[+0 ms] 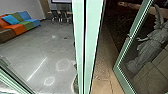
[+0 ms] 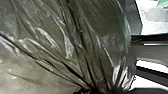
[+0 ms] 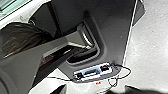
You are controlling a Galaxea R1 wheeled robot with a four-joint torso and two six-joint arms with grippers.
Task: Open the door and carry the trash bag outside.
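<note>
Showing the green-framed door (image 1: 125, 50) at three o'clock, sofa (image 1: 21, 23) at ten, and gathered trash bag (image 2: 95, 50); claw state: cannot tell.

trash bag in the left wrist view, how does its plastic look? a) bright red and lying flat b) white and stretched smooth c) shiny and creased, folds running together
c, since the trash bag shows glossy highlights along many creases that draw in towards a bunched-up part.
</note>
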